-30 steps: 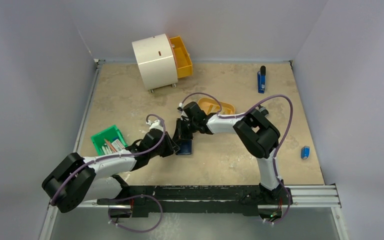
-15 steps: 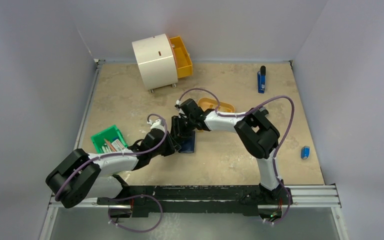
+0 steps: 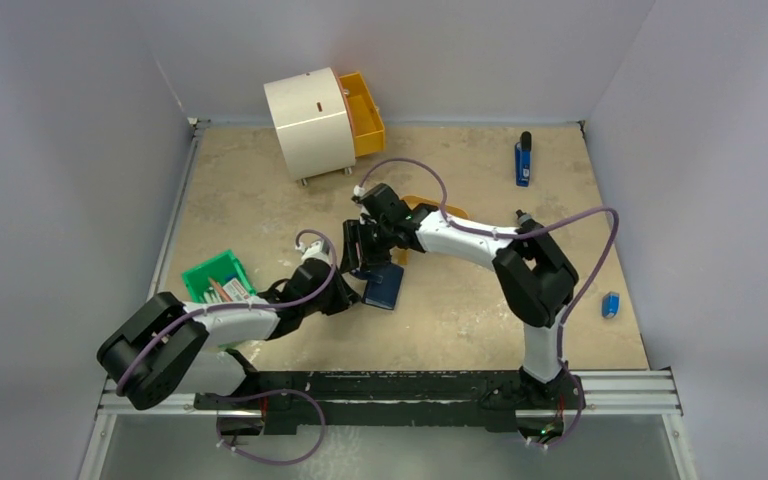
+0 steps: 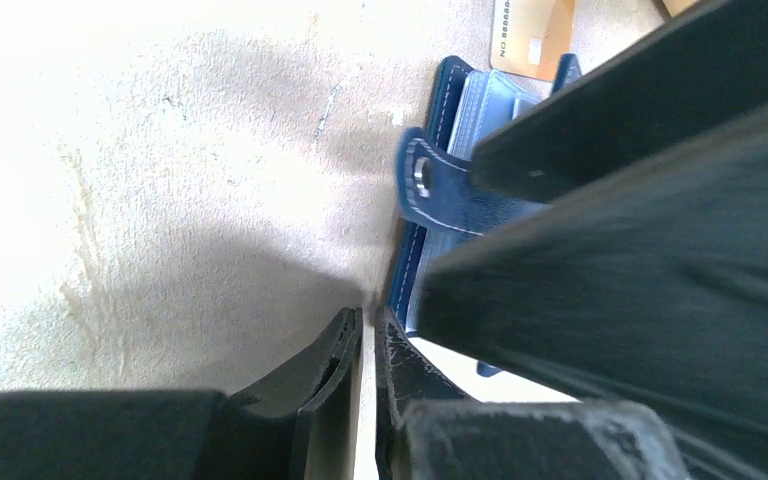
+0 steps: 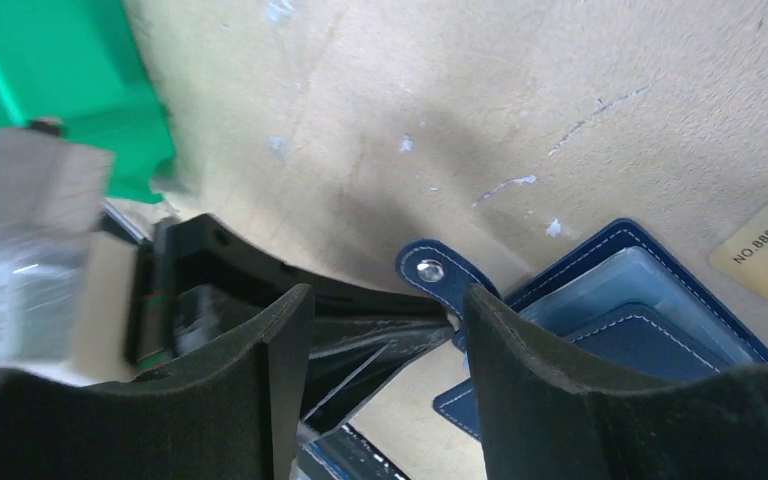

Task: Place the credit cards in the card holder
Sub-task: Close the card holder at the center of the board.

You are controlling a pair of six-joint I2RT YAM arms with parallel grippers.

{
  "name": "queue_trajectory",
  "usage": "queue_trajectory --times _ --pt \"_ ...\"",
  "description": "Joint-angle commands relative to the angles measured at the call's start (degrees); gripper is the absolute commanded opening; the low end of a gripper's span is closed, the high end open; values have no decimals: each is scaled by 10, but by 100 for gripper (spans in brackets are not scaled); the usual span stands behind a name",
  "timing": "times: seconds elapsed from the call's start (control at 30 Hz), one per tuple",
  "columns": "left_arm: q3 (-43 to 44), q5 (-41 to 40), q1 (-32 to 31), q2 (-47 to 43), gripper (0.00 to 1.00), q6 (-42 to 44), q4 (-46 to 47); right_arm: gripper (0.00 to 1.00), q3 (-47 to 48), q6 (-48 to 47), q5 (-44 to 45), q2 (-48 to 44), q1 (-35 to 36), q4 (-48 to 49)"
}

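Right wrist shows our right jaws open astride the snap tab (image 5: 427, 268) of the card holder (image 5: 610, 335), which lies shut on the desk (image 5: 560, 100) beneath them. Left jaws, just opposite, seem to pinch the holder's edge (image 5: 405, 395). We judge opening the holder is in hand, and later the card must line up with a pocket (image 5: 650, 285).

Robotics lab test cell, plain pale grey partition walls (image 3: 60, 150) on three sides, scuffed beige tabletop (image 3: 460, 310), aluminium mounting rail (image 3: 620, 390) along near edge, loose purple cables (image 3: 600, 260).
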Motion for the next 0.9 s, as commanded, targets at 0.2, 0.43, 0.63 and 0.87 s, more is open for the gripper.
queue_trajectory --times 0.2,0.43,0.63,0.87 --pt "7 -4 -1 -3 9 2 12 60 13 -27 99 -153 -4 -65" --pt "11 -13 -1 -40 8 6 -24 59 -97 -16 177 -300 -15 -76" --pt "4 -70 -1 -135 8 -6 -92 55 -227 19 164 -344 -17 -64" --pt "-6 -86 0 -110 7 -5 -78 55 -255 29 170 -301 -16 -8"
